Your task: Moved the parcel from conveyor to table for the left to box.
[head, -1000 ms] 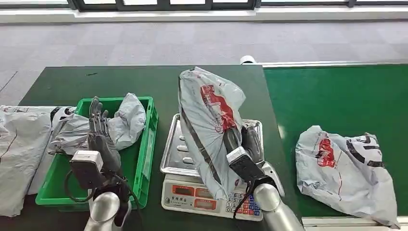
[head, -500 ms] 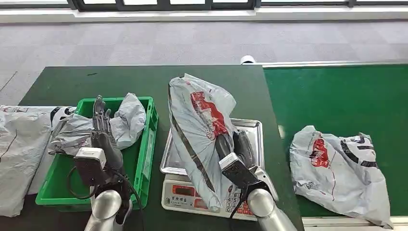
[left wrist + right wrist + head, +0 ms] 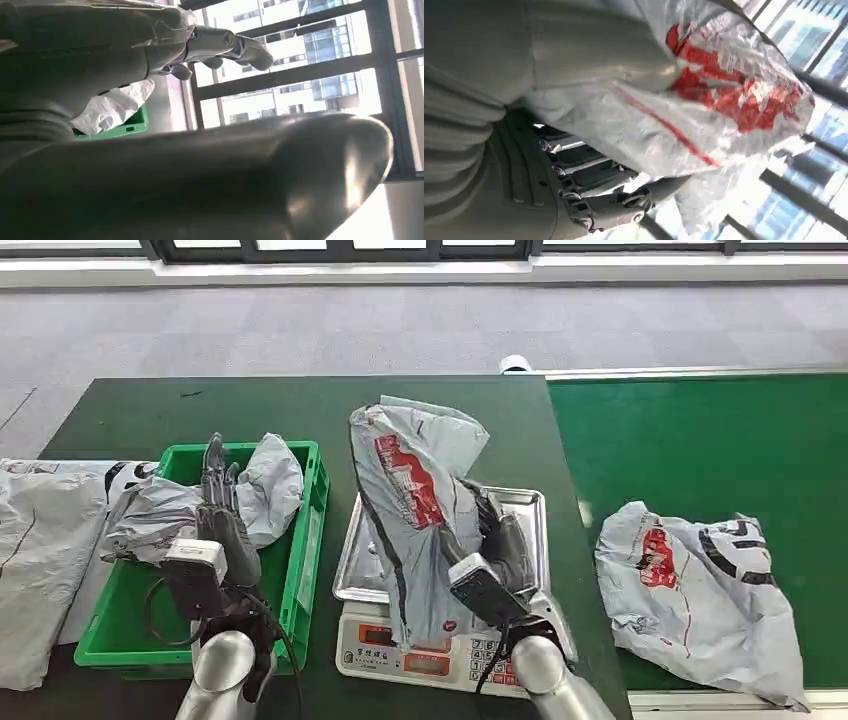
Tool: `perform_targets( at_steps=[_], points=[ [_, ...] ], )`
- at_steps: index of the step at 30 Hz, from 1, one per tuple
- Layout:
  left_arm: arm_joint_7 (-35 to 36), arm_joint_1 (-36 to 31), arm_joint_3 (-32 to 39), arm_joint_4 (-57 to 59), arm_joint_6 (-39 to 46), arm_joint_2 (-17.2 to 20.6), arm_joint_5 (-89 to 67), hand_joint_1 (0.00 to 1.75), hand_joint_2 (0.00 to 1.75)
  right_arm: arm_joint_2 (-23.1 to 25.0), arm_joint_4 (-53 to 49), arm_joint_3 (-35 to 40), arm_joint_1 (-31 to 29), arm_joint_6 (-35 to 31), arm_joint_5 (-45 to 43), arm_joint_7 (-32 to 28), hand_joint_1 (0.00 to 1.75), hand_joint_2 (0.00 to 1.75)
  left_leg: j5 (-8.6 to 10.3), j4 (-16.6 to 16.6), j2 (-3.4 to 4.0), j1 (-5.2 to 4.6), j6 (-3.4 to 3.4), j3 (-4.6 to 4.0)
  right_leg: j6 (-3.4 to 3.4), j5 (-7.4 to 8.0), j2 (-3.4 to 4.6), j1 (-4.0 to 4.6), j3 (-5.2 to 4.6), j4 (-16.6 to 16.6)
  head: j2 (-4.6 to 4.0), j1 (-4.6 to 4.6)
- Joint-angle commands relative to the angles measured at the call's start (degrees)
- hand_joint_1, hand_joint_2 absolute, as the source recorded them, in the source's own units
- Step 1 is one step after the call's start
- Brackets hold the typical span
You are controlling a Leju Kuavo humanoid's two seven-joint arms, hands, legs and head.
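A grey plastic parcel (image 3: 410, 500) with red print stands on edge over the metal pan of the scale (image 3: 520, 506), being let go by my right hand (image 3: 495, 540). In the right wrist view the hand's thumb and fingers (image 3: 594, 200) are opening on both sides of the parcel (image 3: 704, 95). My left hand (image 3: 222, 515) hovers over the green crate (image 3: 305, 540) with its fingers straight and apart, holding nothing; the left wrist view shows its fingers (image 3: 220, 45) extended. A second grey parcel (image 3: 695, 590) lies on the green conveyor (image 3: 700, 440).
The green crate holds a grey parcel (image 3: 260, 485). More grey bags (image 3: 40, 550) lie at the table's left edge. The scale's keypad and display (image 3: 420, 655) face me at the table's front. Dark green tabletop (image 3: 300, 405) stretches behind the crate and scale.
My right hand has begun to let go of the parcel over the scale pan. The parcel on the conveyor has drifted left. My left hand has edged slightly right.
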Motion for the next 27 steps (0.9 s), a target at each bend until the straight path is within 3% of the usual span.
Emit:
perform_targets(
  at_steps=[1,7,8,12,27],
  points=[
    [1.3,-0.8,-2.3,1.7,-0.8,1.5,-1.5,0.0,0.0,-1.4,-5.4,-6.1,4.6,-4.3,8.9,2.8,0.0,1.75,0.03,-0.2,-0.25,0.05,-0.03,0.09,0.0,-0.03,-0.3,0.05,0.2,-0.2,0.0,0.0],
    [0.9,0.2,-1.8,1.1,-1.0,1.0,-2.6,0.0,0.0,-0.4,-6.6,-7.5,5.8,-8.5,15.6,4.8,0.0,1.75,0.04,-0.3,-0.05,0.07,-0.07,0.13,-0.03,0.05,-0.14,0.07,0.19,-0.3,0.0,0.0],
    [1.0,0.3,-1.6,0.7,-1.2,1.0,-2.8,0.0,0.0,-0.3,-7.5,-8.5,6.3,-11.7,22.1,7.3,0.0,1.75,0.0,-0.1,-0.06,0.03,-0.05,0.02,-0.01,0.0,-0.12,0.03,0.05,-0.1,0.0,0.0],
    [1.1,0.5,-1.2,0.2,-1.1,0.8,-3.2,0.0,0.0,0.3,-10.3,-10.4,7.5,-15.0,32.6,11.3,0.0,1.75,-0.02,-0.1,-0.03,0.02,-0.04,0.02,0.0,-0.01,-0.08,0.02,0.05,-0.1,0.0,0.0],
    [1.1,0.5,-1.2,0.2,-1.1,0.7,-3.3,0.0,0.0,0.4,-10.7,-10.4,7.6,-15.0,32.9,11.5,0.0,1.75,0.0,-0.1,0.01,0.03,-0.06,0.06,-0.01,0.02,-0.06,0.03,0.08,-0.1,0.0,0.0]
  ],
)
